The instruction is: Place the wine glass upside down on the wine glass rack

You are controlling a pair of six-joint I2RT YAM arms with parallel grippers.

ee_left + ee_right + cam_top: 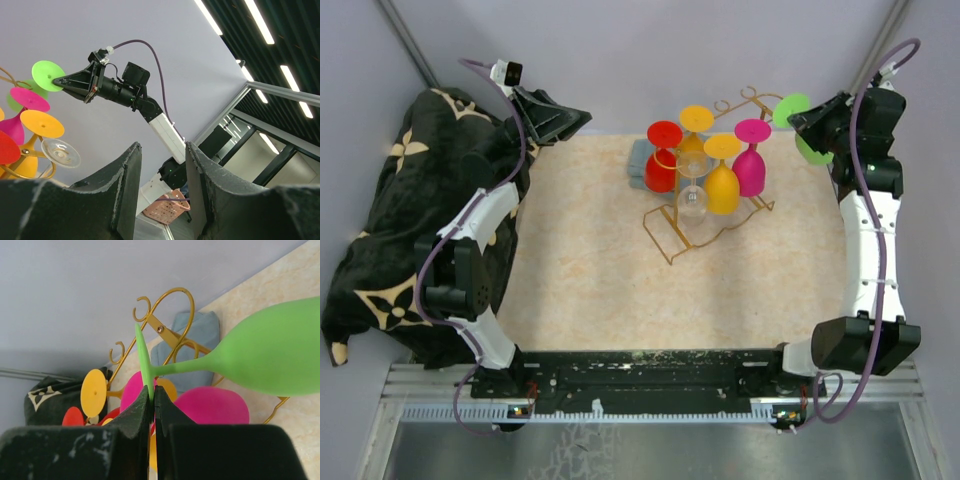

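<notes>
Jaws of the right gripper (pixel 810 120) close on the green wine glass (pixel 790 108) at the far right of the desk (pixel 600 290), we see from above, just beside the gold wine glass rack (pixel 705 238); the arm hides much of its bowl. From the left wrist, the left gripper (pixel 162 150) stands parted around nothing, and the rack is nearly cut off at the left edge. From the right wrist, fingers (pixel 135 415) pinch the foot's thin rim; the glass lies sideways, its bowl cropped at right, rack loops behind it.
</notes>
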